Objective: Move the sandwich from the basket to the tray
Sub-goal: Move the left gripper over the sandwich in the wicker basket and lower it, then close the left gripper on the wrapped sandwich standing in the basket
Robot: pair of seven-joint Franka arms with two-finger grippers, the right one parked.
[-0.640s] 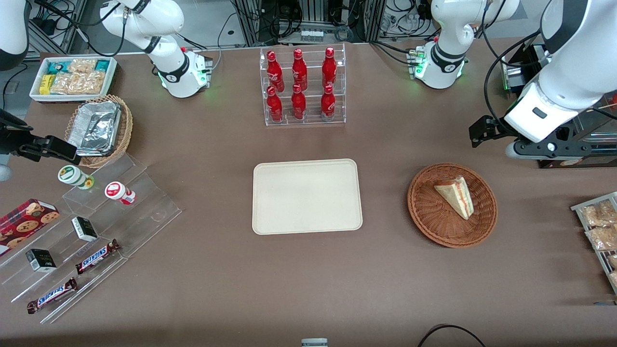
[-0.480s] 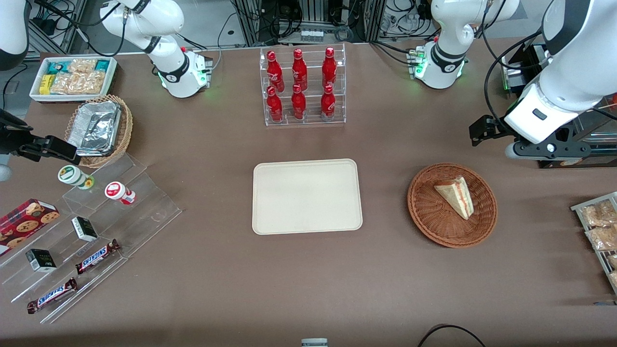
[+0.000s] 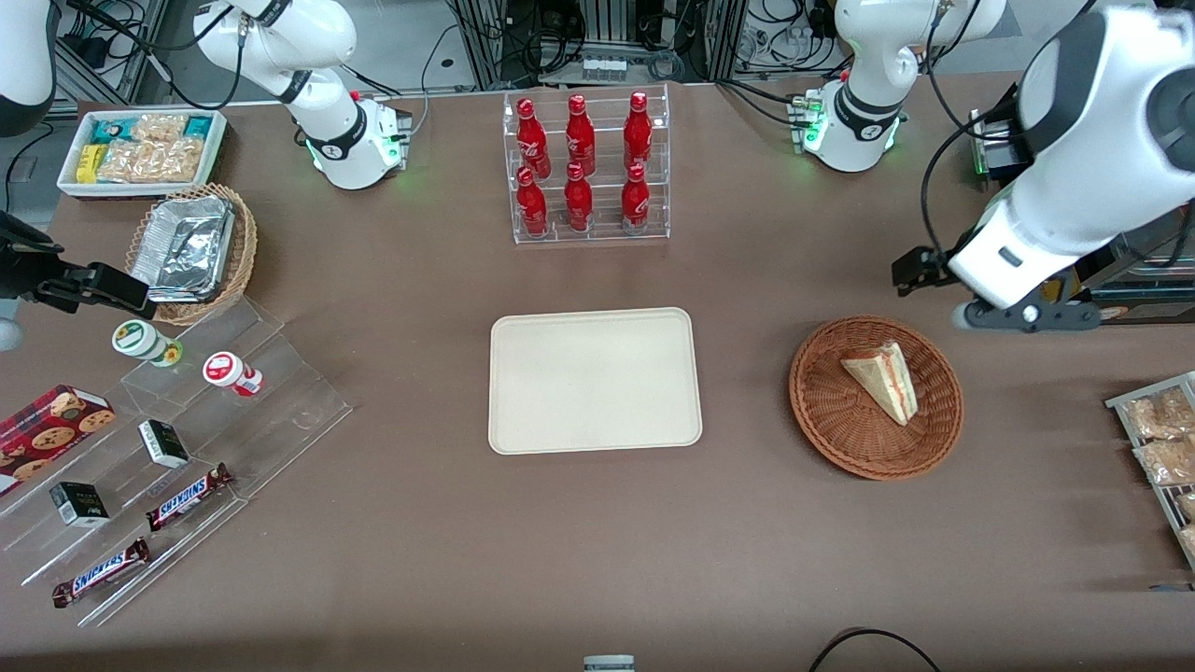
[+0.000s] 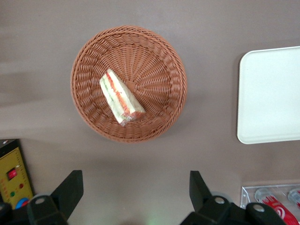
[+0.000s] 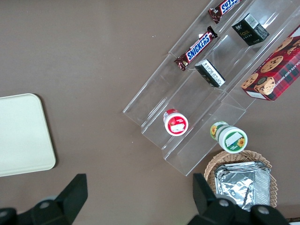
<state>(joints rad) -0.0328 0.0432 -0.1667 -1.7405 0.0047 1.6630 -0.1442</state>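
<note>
The sandwich (image 3: 882,380) (image 4: 121,97), a pale wedge with red, orange and green layers, lies in the round reddish-brown wicker basket (image 3: 822,411) (image 4: 159,65). The cream tray (image 3: 594,381) (image 4: 272,93) lies flat at mid-table with nothing on it, beside the basket toward the parked arm's end. My left gripper (image 3: 1027,313) (image 4: 136,180) hovers above the table just farther from the front camera than the basket. It is open wide, with nothing between its fingers, and it looks down on basket and sandwich.
A clear rack of red bottles (image 3: 586,168) stands farther back than the tray. Snack packets (image 3: 1162,439) lie at the working arm's end. A clear stepped stand (image 3: 187,439) with snack bars and cups, a tan basket with foil (image 3: 191,247) and a white snack box (image 3: 142,149) sit toward the parked arm's end.
My left arm has come down a little, bringing the gripper closer to the table. Sandwich, basket and tray have not moved.
</note>
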